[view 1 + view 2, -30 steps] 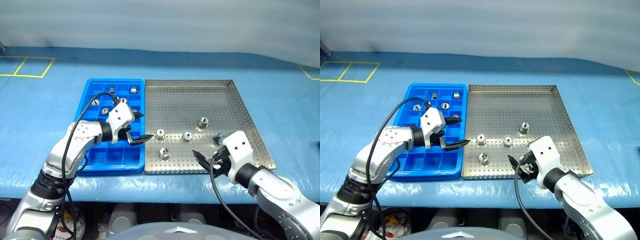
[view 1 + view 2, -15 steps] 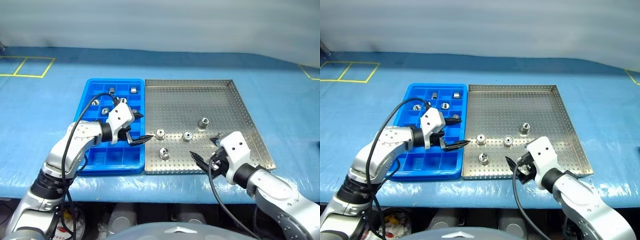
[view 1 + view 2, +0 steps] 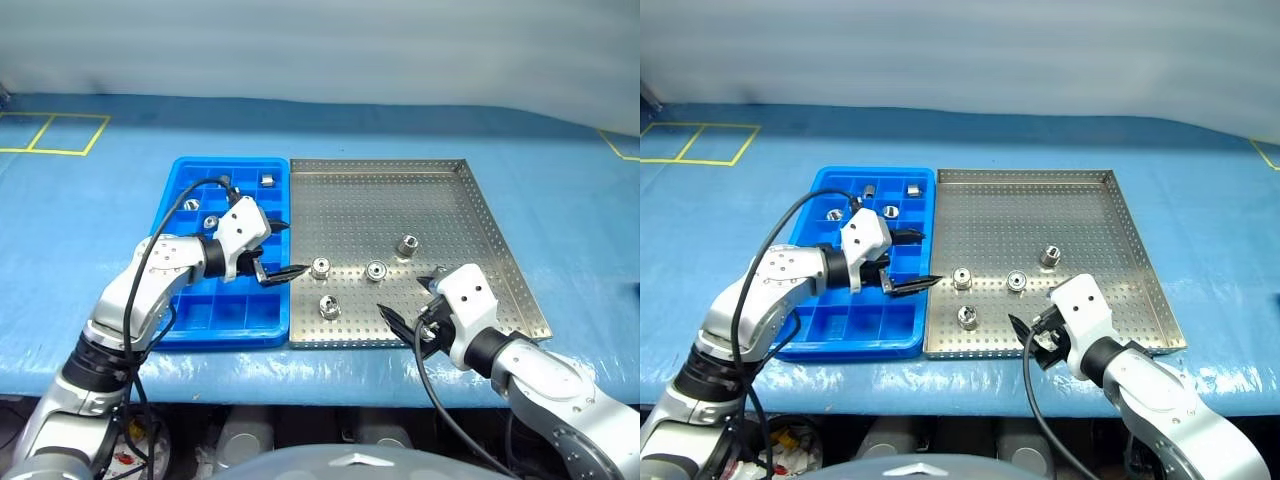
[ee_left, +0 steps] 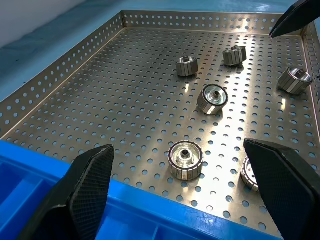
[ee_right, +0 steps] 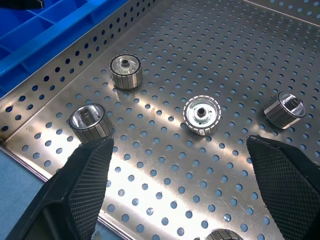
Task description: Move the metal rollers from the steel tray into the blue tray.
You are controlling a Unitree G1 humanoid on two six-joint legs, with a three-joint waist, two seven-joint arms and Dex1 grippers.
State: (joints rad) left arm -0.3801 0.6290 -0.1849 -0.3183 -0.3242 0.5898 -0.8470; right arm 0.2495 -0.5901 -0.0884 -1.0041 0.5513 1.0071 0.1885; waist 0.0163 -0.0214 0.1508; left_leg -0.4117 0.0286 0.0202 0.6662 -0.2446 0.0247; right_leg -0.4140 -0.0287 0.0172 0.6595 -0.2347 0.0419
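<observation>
My worktop [image 3: 90, 210] is covered in a blue sheet with yellow tape lines at its far corners, and a pale wall runs behind it. On it, side by side and touching along their long edges, sit the bright blue plastic tray with square compartments [image 3: 190, 325] on my left and the large silver perforated steel tray with a low rim [image 3: 500, 240] on my right; both lie with their long axes running away from me. Several small shiny metal rollers [image 3: 320, 267] rest on the steel tray's near half: three stand on their flat ends with centre holes facing up, and one further to the right [image 3: 407, 244] also stands on its flat end. More rollers sit in the far compartments of the blue tray. My left pincer [image 3: 278, 252] hangs over the blue tray's right edge, pointing toward the steel tray, its black fingers spread wide and holding nothing. My right pincer [image 3: 410, 306] hovers over the steel tray's near rim, fingers also wide apart and empty, aimed at the rollers.
</observation>
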